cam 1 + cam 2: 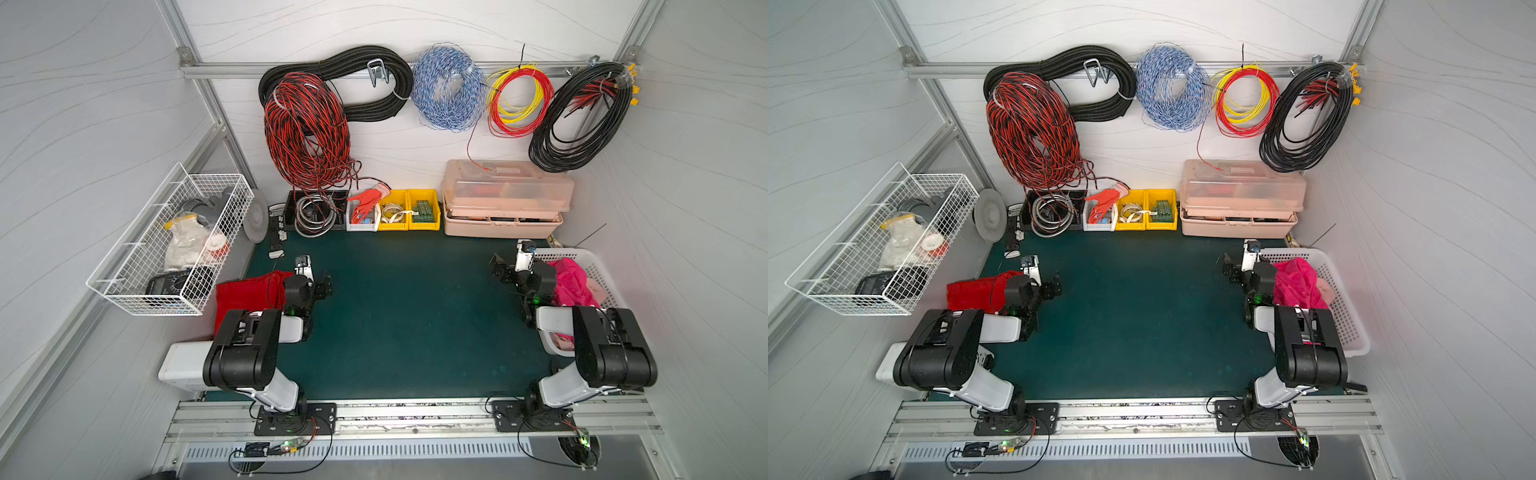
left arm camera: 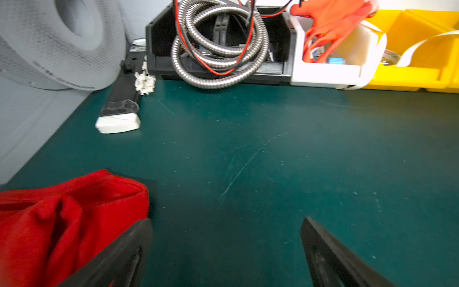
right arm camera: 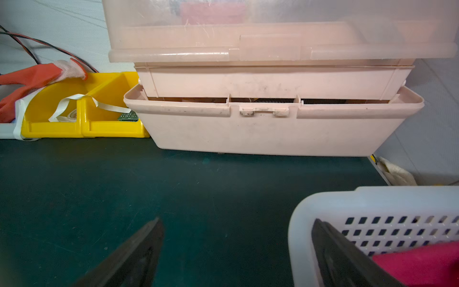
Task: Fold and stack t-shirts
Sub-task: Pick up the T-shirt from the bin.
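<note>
My left tool (image 2: 227, 221) and right tool (image 3: 237, 221) both have their jaws apart, empty. The pink t-shirt (image 1: 571, 282) lies bunched inside the white basket (image 1: 604, 282); the red t-shirt (image 1: 249, 293) sits across the worktop (image 1: 407, 311) from that basket. The risk, I judge: my right tool, close by the basket's rim, catches it and drags it.

Ahead of the left pincer (image 2: 227, 221), at the far edge of the dark green desk (image 2: 248, 149), stood a black plastic bin (image 2: 159, 37) holding a coiled silver metal hose (image 2: 218, 57). Next to it, a white plastic bin (image 2: 327, 72) carried an orange-red rubber glove (image 2: 332, 22). Ahead of the right pincer (image 3: 237, 221) stood two yellow plastic bins (image 3: 57, 130) and a pale pink plastic toolbox (image 3: 268, 131). A white perforated plastic basket (image 3: 347, 201) sat close at that pincer's right side. Beyond both, coiled cables (image 1: 307, 133) hung on the wall.
</note>
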Controlling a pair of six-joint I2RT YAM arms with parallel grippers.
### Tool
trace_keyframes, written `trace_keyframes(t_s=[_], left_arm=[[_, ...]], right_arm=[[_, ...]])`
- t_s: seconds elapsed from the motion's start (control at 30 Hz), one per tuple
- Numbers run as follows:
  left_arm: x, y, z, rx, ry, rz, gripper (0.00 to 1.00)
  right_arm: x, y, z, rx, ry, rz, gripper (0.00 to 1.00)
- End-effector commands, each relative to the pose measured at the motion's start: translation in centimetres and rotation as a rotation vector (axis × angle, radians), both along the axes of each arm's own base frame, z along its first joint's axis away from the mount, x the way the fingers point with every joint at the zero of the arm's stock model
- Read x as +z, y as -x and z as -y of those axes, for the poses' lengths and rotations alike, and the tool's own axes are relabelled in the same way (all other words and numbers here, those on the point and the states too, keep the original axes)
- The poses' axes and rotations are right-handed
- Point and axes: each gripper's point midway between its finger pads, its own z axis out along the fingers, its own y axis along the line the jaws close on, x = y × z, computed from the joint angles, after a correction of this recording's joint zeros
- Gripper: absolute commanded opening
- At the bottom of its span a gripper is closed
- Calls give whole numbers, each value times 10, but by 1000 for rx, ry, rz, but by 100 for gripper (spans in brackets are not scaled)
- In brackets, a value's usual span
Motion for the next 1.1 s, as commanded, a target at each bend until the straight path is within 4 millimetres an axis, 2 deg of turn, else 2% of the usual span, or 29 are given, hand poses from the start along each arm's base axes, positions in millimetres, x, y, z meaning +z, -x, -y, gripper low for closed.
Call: trace_keyframes(t_s=[0.0,0.53,0.63,0.73,0.8,0.83,0.9,0.93,1.0,1.07], left_arm=[[18,-11,6,-79,51,58,100],[18,-11,7,-84,51,59,100],[17,-11,6,-79,47,58,100],[23,-11,6,-39,-7,67,100],[49,-8,5,23,-74,65,100],[75,-6,6,42,-100,88,100],[132,3,13,61,-137,161,100],[163,10,13,85,-126,204,100],[214,25,14,113,-10,246,100],[244,39,18,102,71,200,100]], right_arm=[[-50,18,-2,4,-48,-180,99],[-50,18,1,21,-85,-180,99],[-51,17,1,2,-63,-186,99],[-48,17,12,-97,-24,-172,99],[-32,18,26,-229,28,-166,99],[-20,18,27,-267,60,-192,99],[24,20,27,-328,82,-193,99],[46,22,23,-338,79,-177,99],[84,28,4,-304,61,-144,99],[106,38,-24,-176,15,-184,99]])
